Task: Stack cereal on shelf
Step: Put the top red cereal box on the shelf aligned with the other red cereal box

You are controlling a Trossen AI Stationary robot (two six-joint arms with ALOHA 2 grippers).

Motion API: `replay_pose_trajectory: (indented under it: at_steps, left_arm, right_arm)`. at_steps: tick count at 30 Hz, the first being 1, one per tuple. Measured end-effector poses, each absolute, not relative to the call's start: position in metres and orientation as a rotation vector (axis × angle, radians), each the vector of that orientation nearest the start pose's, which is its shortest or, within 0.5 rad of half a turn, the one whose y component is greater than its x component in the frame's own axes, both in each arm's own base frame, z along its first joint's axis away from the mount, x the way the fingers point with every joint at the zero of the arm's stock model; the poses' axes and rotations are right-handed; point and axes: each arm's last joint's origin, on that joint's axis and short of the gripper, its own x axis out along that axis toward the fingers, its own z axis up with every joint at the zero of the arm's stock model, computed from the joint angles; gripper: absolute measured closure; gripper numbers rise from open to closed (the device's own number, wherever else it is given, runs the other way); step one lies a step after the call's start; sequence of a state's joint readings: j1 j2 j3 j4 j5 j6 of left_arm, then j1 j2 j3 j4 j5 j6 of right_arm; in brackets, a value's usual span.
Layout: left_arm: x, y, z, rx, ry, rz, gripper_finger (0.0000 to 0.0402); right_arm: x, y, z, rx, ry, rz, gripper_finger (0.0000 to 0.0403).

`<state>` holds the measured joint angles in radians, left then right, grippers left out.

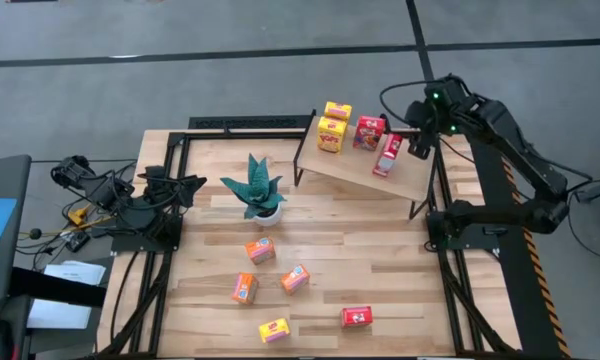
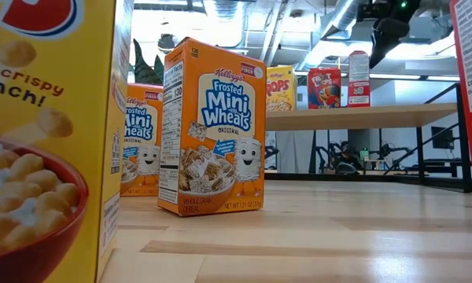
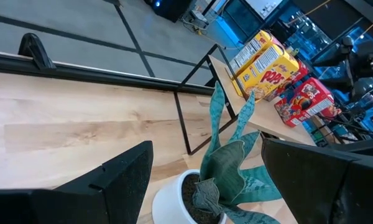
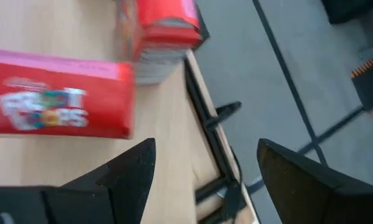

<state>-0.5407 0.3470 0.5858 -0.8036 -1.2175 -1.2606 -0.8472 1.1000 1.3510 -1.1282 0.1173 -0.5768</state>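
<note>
Hovering above the far-right end of the shelf (image 1: 360, 165), the right gripper (image 1: 417, 146) has its fingers spread & holding nothing; in the right wrist view the two dark fingers (image 4: 121, 177) show w/ bare shelf edge and grey floor between them, and a red Froot Loops box (image 4: 59, 93) sits beyond the fingertips, off to one side, not betw. them, w/ a second red box (image 4: 161, 31) farther on. From overhead, 4 boxes are on the shelf: two yellow Corn Pops boxes (image 1: 332, 126) one behind the other at the left end, a red box (image 1: 368, 131) mid-shelf, and another red box (image 1: 388, 155) nearest the right gripper, just beside it but apart. In the low view that gripper (image 2: 384, 35) hangs above and right of the upright red box (image 2: 359, 79), clear of it. Still on the tabletop (image 1: 380, 260): three orange Frosted Mini-Wheats boxes (image 1: 260, 250), (image 1: 244, 288), (image 1: 295, 279), one yellow box (image 1: 274, 330) and one red box (image 1: 356, 317) near the front edge. The teal plant in a white pot (image 1: 259, 190) stands betw. shelf and left arm. Left gripper (image 1: 185, 187) waits at the table's left side, fingers (image 3: 112, 180) released & wide, plant just ahead of them, nothing held.
</note>
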Motion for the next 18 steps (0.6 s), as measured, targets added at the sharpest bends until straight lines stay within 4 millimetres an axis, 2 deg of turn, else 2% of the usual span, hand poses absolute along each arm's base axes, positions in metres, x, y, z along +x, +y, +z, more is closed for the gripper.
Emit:
replay_pose_trajectory:
  at_steps: [18]
  left_arm:
    - [0.0663, -0.0080, 0.2680, -0.749, -0.100, 0.769, 0.0109]
  right_arm:
    - [0.1222, -0.1395, 0.3777, -0.107, 1.081, -0.543, 0.0097]
